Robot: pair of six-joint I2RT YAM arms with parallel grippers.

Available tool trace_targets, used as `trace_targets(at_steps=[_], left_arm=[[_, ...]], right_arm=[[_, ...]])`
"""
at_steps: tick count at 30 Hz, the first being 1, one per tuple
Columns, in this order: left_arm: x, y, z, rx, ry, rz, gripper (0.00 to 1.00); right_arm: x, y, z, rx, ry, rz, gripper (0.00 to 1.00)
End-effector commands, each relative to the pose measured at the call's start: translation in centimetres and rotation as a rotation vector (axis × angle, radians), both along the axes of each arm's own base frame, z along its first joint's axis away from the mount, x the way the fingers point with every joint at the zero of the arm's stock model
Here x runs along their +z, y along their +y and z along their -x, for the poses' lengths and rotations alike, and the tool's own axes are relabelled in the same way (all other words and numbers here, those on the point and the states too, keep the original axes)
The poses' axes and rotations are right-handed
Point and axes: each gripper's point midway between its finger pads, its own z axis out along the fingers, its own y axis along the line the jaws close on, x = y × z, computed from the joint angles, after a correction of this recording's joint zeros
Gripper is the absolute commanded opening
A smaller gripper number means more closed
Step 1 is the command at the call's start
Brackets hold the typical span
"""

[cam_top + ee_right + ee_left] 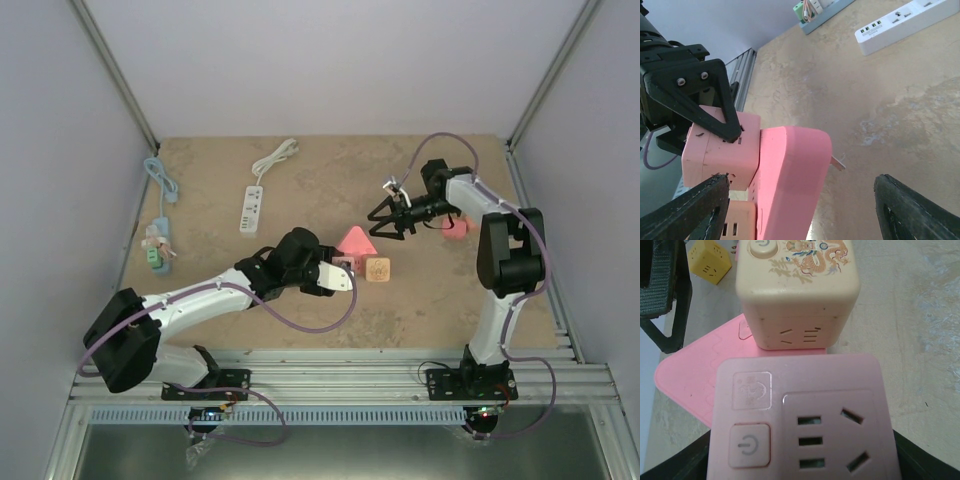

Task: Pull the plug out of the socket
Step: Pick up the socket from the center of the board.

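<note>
A pink cube plug (805,425) with slots and a power button sits flush against a flat pink triangular socket block (690,385). My left gripper (802,462) is shut on the cube, with one black finger (715,100) across its side. From above, the left gripper (340,275) holds the cube just in front of the triangle (355,242). My right gripper (802,200) is open, its fingers either side of the triangular block (790,180) and apart from it. A metal prong (837,162) sticks out of the triangle's far side. The right gripper (383,215) hovers just behind the triangle.
A beige dragon-printed cube socket (797,290) (378,270) stands against the triangle, right of the left gripper. A yellow cube (710,262) lies beyond it. A white power strip (253,208) and a pale blue strip (158,245) lie at the far left. A small pink object (455,228) sits by the right arm.
</note>
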Motion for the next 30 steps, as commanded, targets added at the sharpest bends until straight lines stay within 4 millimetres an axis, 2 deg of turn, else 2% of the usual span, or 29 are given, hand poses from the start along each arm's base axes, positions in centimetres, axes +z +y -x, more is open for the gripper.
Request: trace_targets(at_steps=[1,11,18,23,30], left_arm=[[4.0,-1.6,-1.2,0.002,-0.081,0.091,0.52],[4.4,-1.8,-1.1,0.000,-0.077,0.092,0.52],[4.5,-1.8,-1.0,-0.001,-0.082,0.092,0.52],[4.3,-1.8,-1.0,0.002,-0.080,0.093,0.53],[4.2,-1.8,-1.0,0.002,-0.079,0.090,0.53]], right_arm=[[0.1,0.6,0.4,0.020,0.015,-0.026,0.79],[-1.5,0.6,-0.5,-0.007,0.043,0.027,0.80],[-2.5,1.0,0.1,0.017,0.064,0.041,0.79],[-2.3,1.6,1.1,0.063,0.064,0.016,0.79],[-1.3,2.3,2.1,0.116,0.079,-0.042,0.69]])
